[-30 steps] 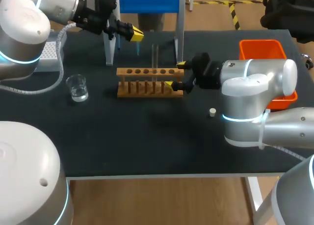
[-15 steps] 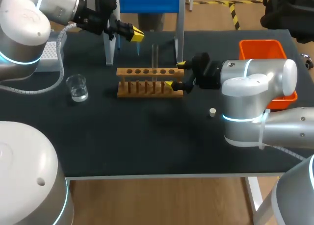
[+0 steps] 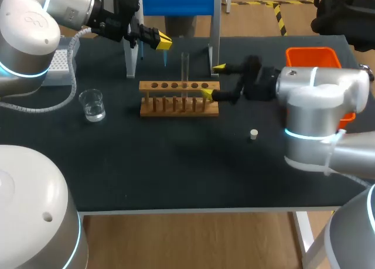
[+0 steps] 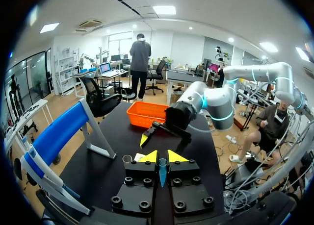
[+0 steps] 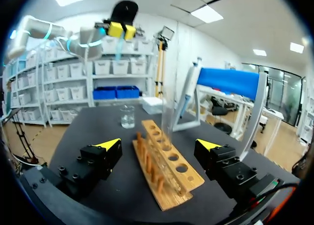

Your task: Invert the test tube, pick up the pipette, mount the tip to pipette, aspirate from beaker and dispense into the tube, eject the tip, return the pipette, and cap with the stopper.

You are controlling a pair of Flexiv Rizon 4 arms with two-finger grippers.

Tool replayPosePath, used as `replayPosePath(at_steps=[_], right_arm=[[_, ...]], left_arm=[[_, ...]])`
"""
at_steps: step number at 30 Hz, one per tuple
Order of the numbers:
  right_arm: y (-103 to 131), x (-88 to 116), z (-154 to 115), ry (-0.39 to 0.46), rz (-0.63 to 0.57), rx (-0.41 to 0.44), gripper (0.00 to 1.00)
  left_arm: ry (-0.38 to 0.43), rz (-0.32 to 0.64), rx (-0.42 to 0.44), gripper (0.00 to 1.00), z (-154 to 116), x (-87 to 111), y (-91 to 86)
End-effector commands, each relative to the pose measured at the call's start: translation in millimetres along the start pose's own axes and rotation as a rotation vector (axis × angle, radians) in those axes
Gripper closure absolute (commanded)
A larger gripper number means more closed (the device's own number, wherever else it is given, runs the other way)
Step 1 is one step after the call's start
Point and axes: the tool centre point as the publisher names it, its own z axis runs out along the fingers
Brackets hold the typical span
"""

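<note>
Early stage: tube (image 3: 185, 67) stood upright in the rack (image 3: 179, 99)
The right gripper (image 3: 211, 80) is spread wide at the rack's 3 o'clock, and the left gripper (image 3: 162, 42) is closed narrowly on a blue tip (image 4: 162, 172) at 11 o'clock. The pipette (image 4: 46, 178) is hung on its stand (image 3: 179, 2), the beaker (image 3: 92, 104) untouched, the stopper (image 3: 253, 134) left at 4 o'clock

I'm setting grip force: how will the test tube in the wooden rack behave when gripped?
The test tube looks like clear thin glass, so probably light, slick and fragile. It stands tall above the rack, so a sideways push from the open right gripper might tilt it.
</note>
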Motion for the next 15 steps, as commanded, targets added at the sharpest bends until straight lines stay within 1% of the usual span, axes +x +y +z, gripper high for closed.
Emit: replayPosePath(at_steps=[1,5,7,9,15], right_arm=[[7,5,-48,0.107,0.012,-0.09,0.0],[20,16,-55,0.167,0.001,-0.141,0.0],[25,20,-55,0.206,0.024,-0.151,0.0],[28,23,-54,0.213,0.024,-0.156,0.0],[36,34,-45,0.27,0.027,-0.181,0.0]], left_arm=[[0.003,0.0,-0.003,1.0,-1,-0.3,-0.3],[0.003,0.0,-0.003,1.0,-1,-0.3,-0.3],[0.003,0.0,-0.003,1.0,-1,-0.3,-0.3],[0.003,0.0,-0.003,1.0,-1,-0.3,-0.3],[0.003,0.0,-0.003,1.0,-1,-0.3,-0.3]])
